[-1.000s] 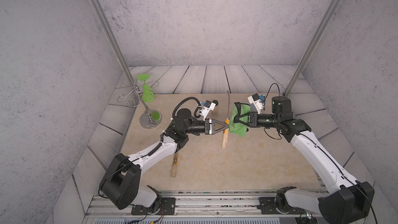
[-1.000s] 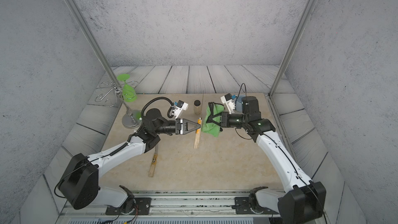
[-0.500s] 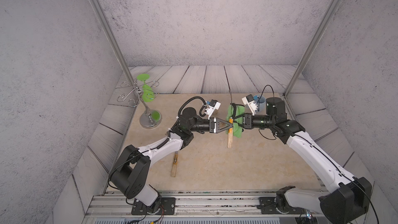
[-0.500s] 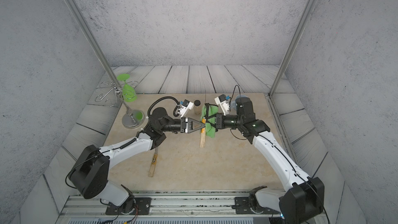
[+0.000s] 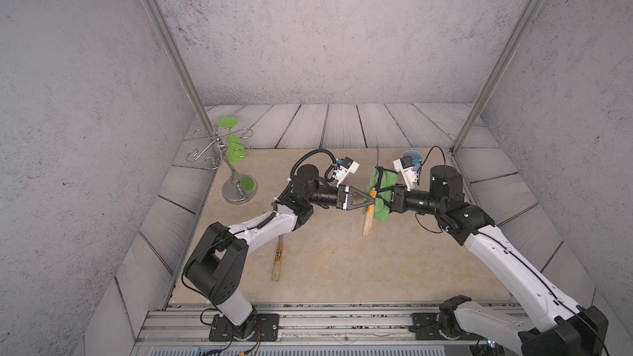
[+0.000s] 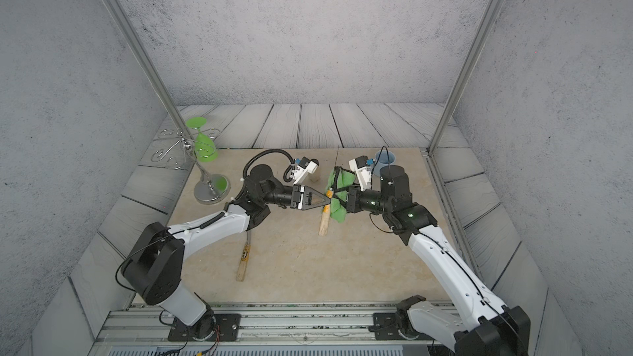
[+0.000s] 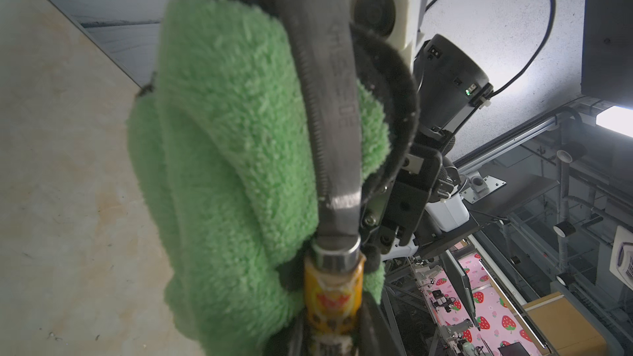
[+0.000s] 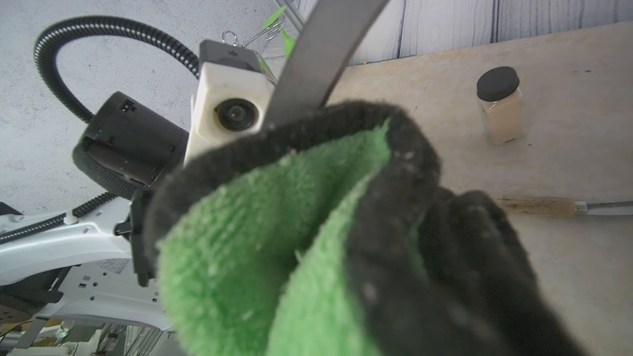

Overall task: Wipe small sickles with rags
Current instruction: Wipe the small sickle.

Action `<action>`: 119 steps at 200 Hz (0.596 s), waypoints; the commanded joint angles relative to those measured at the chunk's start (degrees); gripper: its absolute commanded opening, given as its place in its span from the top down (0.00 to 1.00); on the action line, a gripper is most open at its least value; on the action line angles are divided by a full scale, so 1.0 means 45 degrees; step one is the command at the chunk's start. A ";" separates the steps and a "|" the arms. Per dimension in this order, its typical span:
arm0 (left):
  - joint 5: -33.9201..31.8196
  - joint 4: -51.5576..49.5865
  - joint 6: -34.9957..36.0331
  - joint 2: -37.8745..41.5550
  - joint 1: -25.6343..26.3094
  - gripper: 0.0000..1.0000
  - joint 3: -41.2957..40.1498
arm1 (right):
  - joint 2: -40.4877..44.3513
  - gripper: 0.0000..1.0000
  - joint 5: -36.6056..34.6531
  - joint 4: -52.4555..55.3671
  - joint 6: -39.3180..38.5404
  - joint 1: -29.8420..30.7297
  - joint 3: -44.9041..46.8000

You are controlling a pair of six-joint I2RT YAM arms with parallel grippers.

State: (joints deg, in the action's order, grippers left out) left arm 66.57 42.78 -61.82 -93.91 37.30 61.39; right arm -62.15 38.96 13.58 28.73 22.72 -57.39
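The left gripper [image 5: 369,200] is clamped on the yellow-labelled neck of a small sickle with a thin curved grey metal blade and a pale wooden handle [image 5: 367,223]. The blade rises above its jaws and the handle's butt hangs below. Opposite the jaw tips, the right gripper [image 5: 379,196] pinches a bright green fluffy microfibre cloth with dark edging [image 5: 385,179], folded against the blade.

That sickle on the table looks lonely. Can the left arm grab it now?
Probably not yet. The left gripper is shut on the raised sickle, so its jaws are busy. The lying sickle rests near that arm, its handle uncovered, so reach looks fine later.
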 commanded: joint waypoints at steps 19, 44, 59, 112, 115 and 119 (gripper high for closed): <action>-0.2843 0.0688 0.0004 -0.0928 -0.0242 1.00 0.1026 | 0.0655 0.82 0.3230 0.0743 0.0080 0.1530 0.0635; -0.2970 0.0549 0.0083 -0.1079 -0.0300 1.00 0.1259 | 0.0740 0.83 0.3074 0.0739 0.0085 0.1790 0.0826; -0.3048 0.0463 0.0152 -0.1101 -0.0356 1.00 0.1339 | 0.0804 0.83 0.2934 0.0746 0.0109 0.1894 0.0933; -0.3384 0.0142 0.0513 -0.0956 -0.0548 1.00 0.1225 | 0.0874 0.83 0.2715 0.0751 0.0200 0.2213 0.1034; -0.3386 0.0131 0.0525 -0.0959 -0.0571 1.00 0.1232 | 0.0866 0.83 0.2710 0.0751 0.0188 0.2231 0.1034; -0.3413 0.0140 0.0543 -0.0957 -0.0591 1.00 0.1241 | 0.0862 0.83 0.2709 0.0780 0.0187 0.2262 0.1034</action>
State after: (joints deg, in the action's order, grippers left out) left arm 68.86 40.84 -60.55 -97.10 36.75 62.94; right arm -60.51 31.03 11.99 30.22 25.28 -53.78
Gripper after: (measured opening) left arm 0.236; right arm 0.167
